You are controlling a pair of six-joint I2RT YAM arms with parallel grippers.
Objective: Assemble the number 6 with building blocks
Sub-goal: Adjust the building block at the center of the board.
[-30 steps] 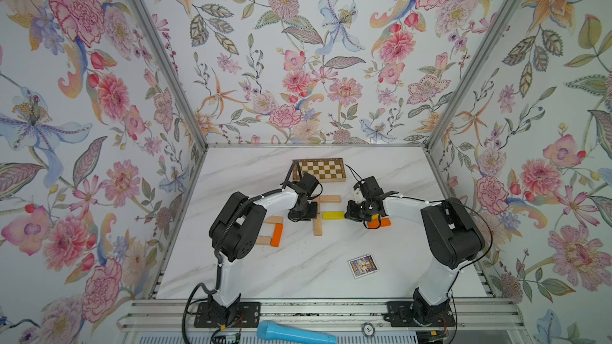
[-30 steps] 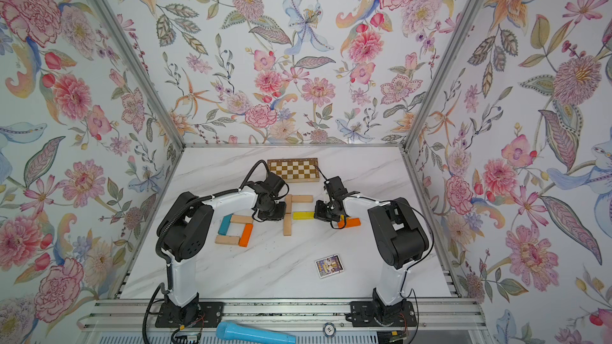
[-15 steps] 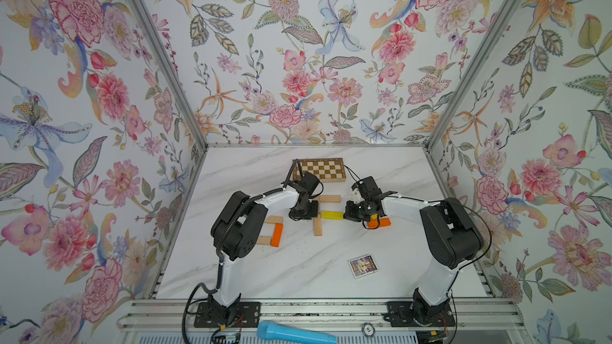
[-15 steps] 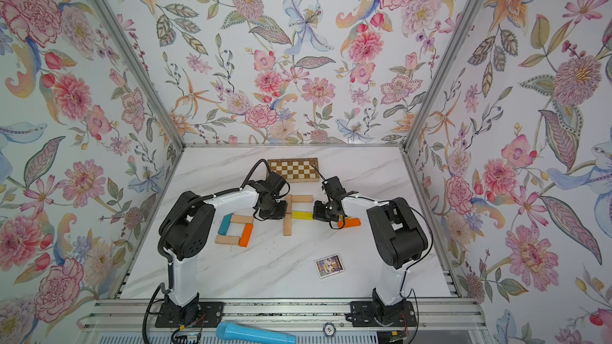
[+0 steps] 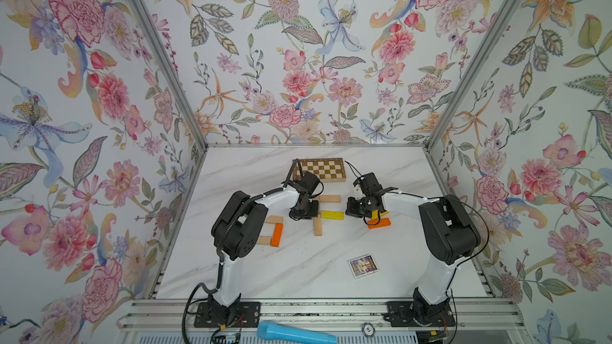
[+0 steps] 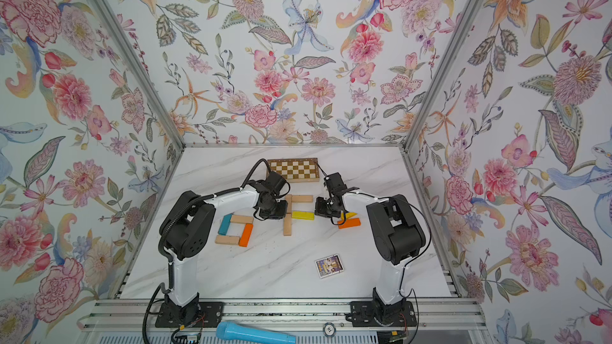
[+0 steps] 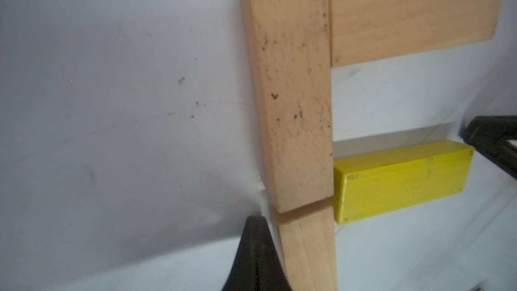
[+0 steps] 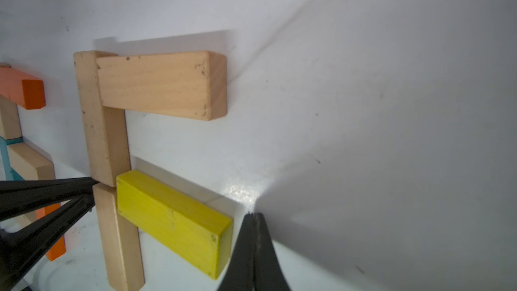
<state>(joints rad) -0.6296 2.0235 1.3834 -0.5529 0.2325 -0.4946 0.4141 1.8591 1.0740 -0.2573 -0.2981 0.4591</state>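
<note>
Pale building blocks form an upright bar (image 6: 288, 203) with a top arm (image 6: 302, 198) and a lower upright (image 6: 287, 226). A yellow block (image 6: 302, 215) lies against the joint of the two uprights (image 8: 173, 219). My left gripper (image 7: 254, 221) is shut and empty, its tip beside the uprights' joint on the side away from the yellow block (image 5: 303, 215). My right gripper (image 8: 253, 215) is shut and empty, right at the yellow block's free end (image 6: 323, 208). An orange block (image 6: 349, 223) lies under the right arm.
A square of teal (image 6: 225, 224), pale (image 6: 241, 219), orange (image 6: 245, 235) and pale (image 6: 227, 240) blocks lies to the left. The checkered board (image 6: 293, 169) is behind the arms. A small picture card (image 6: 329, 265) lies in front. The blue microphone (image 6: 255, 335) rests on the front rail.
My right gripper has edged slightly back. The blocks keep their places and both grippers stay shut.
</note>
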